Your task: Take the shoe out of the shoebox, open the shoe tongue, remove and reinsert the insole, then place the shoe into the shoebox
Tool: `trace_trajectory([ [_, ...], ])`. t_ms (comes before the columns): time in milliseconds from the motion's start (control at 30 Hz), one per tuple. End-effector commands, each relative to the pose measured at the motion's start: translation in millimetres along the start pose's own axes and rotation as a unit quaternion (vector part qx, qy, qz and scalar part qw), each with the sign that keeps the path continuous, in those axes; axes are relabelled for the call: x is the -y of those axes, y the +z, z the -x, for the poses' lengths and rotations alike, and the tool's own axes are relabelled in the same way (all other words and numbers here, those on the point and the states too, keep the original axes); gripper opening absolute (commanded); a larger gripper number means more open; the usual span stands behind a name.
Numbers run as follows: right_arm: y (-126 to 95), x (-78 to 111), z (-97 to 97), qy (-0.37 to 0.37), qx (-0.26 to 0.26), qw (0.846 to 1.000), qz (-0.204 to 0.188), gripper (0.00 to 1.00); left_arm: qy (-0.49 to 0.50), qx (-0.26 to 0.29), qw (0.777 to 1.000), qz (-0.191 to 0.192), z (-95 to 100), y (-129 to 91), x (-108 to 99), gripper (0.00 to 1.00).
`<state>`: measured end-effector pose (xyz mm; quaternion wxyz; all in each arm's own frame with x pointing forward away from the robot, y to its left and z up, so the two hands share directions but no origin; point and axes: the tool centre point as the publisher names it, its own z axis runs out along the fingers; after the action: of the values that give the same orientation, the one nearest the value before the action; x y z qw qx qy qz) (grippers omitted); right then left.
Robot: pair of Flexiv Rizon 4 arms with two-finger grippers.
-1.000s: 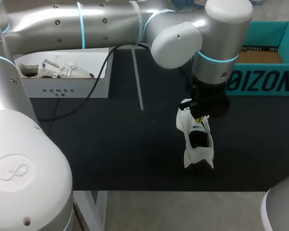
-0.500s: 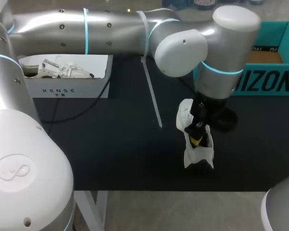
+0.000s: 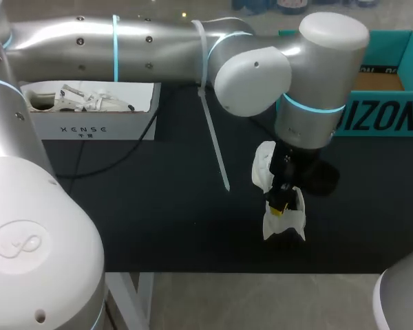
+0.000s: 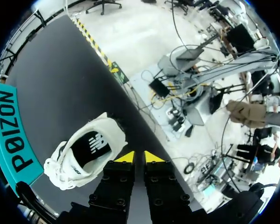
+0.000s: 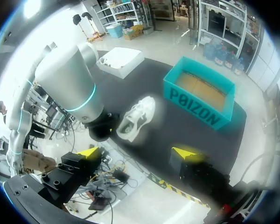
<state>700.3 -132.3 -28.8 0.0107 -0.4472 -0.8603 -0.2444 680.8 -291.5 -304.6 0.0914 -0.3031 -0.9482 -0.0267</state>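
Presently, the white shoe [image 3: 292, 221] stands close to the table's [image 3: 158, 220] front edge, lower right of centre, with open black surface to its left. The teal shoebox [image 3: 382, 113], upper right, shows its brown floor. A white box [image 3: 96, 127], upper left, holds white items. Left gripper [image 4: 135, 156]: fingers slightly apart, beside the shoe's opening. Right gripper [image 5: 135, 151]: spread wide, beyond the table's edge.

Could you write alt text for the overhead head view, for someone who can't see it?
The robot's silver left arm stretches across a black table, its yellow-tipped gripper down at a white shoe lying there. An open teal shoebox stands behind the shoe, and a white box sits at the table's far left.
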Motion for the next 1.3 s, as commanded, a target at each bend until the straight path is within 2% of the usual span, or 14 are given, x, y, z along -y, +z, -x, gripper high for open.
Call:
trace_trajectory([
  [33, -0.9, -2.7, 1.2, 0.0, -0.001, 1.0, -0.004, 1.0, 0.0, 0.005, 1.0, -0.004, -3.7, 0.2, -4.4, 1.0],
  [600, -0.9, -2.7, 1.2, 0.0, -0.001, 1.0, -0.004, 1.0, 0.0, 0.005, 1.0, -0.004, -3.7, 0.2, -4.4, 1.0],
  [700, -0.9, -2.7, 1.2, 0.0, -0.001, 1.0, -0.004, 1.0, -0.078, 0.013, 0.997, 0.023, -4.3, -0.9, -1.9, 1.0],
  [833, -0.9, -2.7, 1.2, 0.0, -0.001, 1.0, -0.004, 1.0, -0.159, 0.025, 0.987, 0.019, -8.8, 0.0, -0.6, 1.0],
  [1033, -0.9, -2.7, 1.2, 0.0, -0.001, 1.0, -0.004, 1.0, -0.219, 0.032, 0.975, -0.001, -13.7, 4.1, 1.1, 1.0],
  [1167, -0.9, -2.7, 1.2, 0.0, -0.001, 1.0, -0.004, 1.0, -0.227, 0.046, 0.973, -0.014, -13.0, 10.4, 4.3, 1.0],
  [1300, -0.9, -2.7, 1.2, 0.0, -0.001, 1.0, -0.004, 1.0, -0.219, 0.036, 0.975, -0.027, -9.0, 17.3, 5.6, 1.0],
])
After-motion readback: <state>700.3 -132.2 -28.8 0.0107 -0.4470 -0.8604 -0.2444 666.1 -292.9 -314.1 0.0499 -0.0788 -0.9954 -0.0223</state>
